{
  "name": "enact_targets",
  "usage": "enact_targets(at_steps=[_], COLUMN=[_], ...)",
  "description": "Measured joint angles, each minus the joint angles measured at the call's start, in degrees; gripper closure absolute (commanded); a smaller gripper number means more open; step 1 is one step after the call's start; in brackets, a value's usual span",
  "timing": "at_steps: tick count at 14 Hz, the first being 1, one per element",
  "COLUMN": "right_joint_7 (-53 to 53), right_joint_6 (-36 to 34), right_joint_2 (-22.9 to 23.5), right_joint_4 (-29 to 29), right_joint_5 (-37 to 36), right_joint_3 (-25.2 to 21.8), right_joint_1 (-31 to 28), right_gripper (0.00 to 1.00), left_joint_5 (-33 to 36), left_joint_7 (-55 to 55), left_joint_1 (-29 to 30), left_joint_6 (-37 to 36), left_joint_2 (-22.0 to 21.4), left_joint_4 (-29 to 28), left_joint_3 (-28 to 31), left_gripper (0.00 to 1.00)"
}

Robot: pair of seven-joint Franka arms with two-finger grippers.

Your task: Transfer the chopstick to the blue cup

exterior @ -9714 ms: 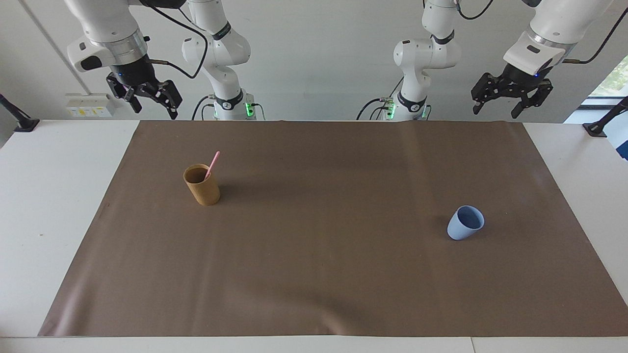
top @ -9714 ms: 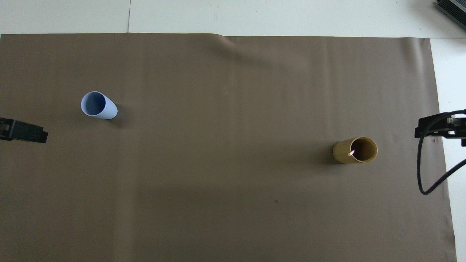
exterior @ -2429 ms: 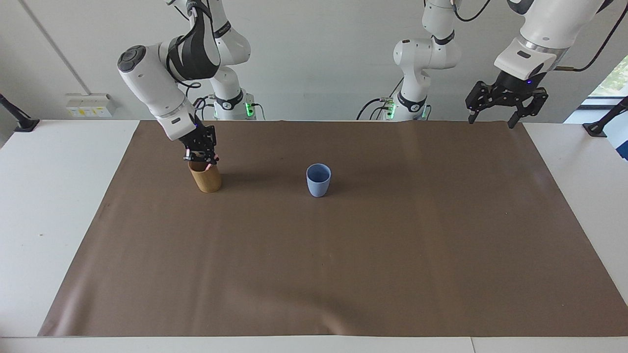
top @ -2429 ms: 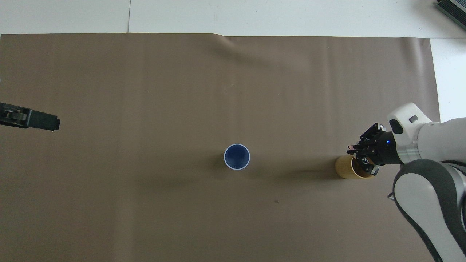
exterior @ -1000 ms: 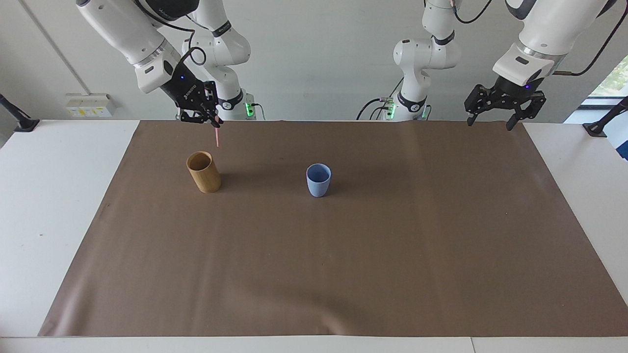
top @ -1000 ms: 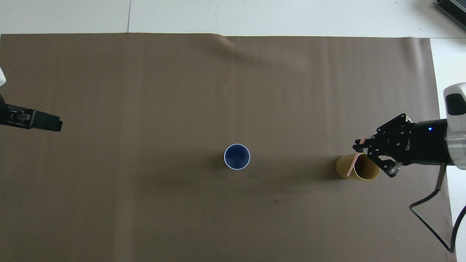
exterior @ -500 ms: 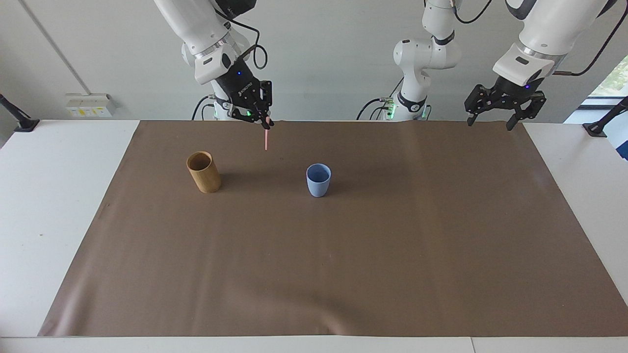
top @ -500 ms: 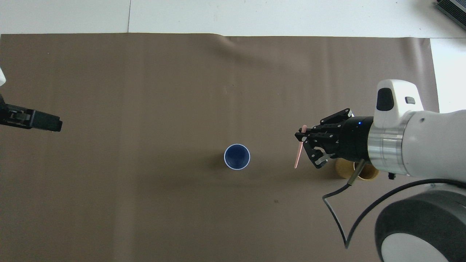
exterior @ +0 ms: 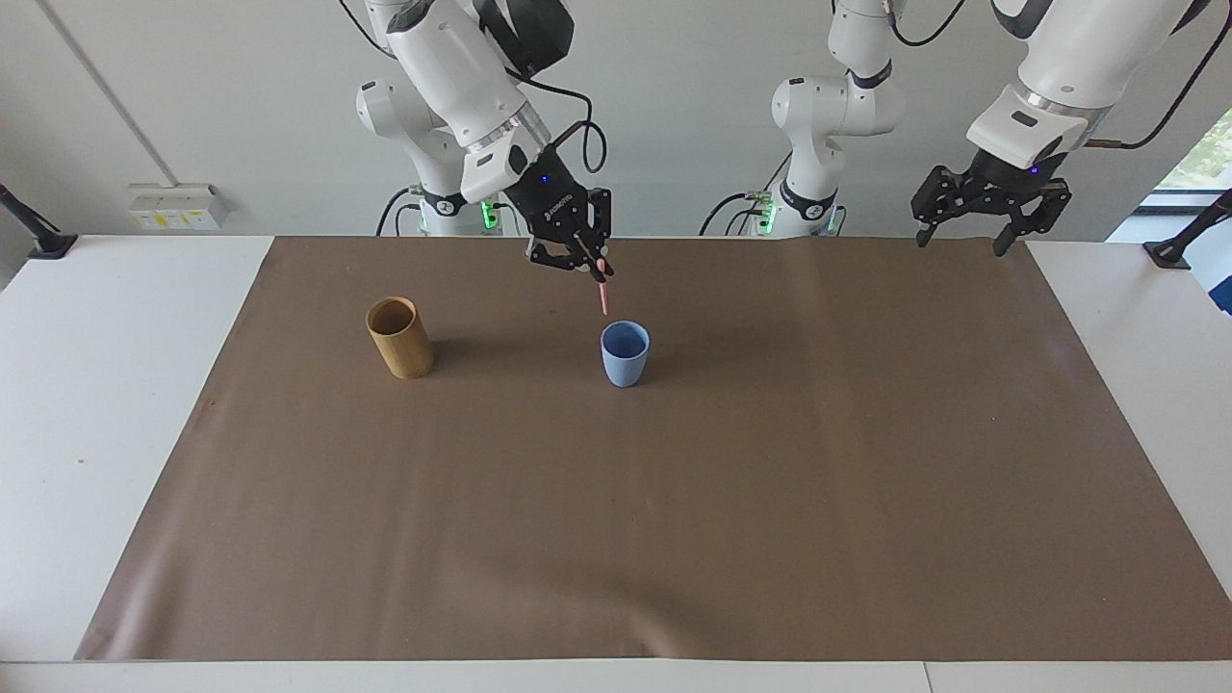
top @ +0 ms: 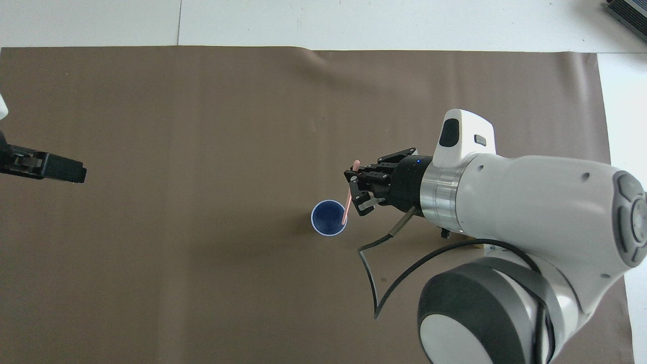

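The blue cup stands upright on the brown mat, near its middle; it also shows in the overhead view. My right gripper is shut on the pink chopstick, which hangs down from it, its lower tip just above the cup's rim. In the overhead view the right gripper holds the chopstick over the cup's edge toward the right arm's end. My left gripper waits open and empty, raised over the middle of the mat's edge at the left arm's end; it also shows in the overhead view.
A taller tan cup stands empty on the mat toward the right arm's end; the right arm hides it in the overhead view. The brown mat covers most of the white table.
My right gripper has carried the chopstick from beside the tan cup across to just above the blue cup and a little lower. The left arm has not moved.
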Motion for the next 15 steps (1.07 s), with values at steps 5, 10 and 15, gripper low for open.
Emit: enact_targets(at_steps=[5,10,15], right_joint_7=[0.17,-1.78,-1.78], right_joint_6=[5.77,6.61,6.61], right_joint_2=[3.23,5.31,5.43], right_joint_4=[-0.70,-3.05,-5.27], right_joint_5=[-0.06,-2.52,-4.06], right_joint_3=[0.01,-0.09,-0.05], right_joint_1=[2.87,4.15,4.24], right_gripper=[1.00,1.00,0.00], left_joint_5=[0.00,0.00,0.00], left_joint_7=[0.00,0.00,0.00], left_joint_1=[0.00,0.01,0.01], left_joint_6=[-0.01,-0.02,-0.02], left_joint_2=[0.00,0.00,0.00], left_joint_4=[0.00,0.00,0.00], left_joint_3=[0.00,0.00,0.00], left_gripper=[0.00,0.00,0.00])
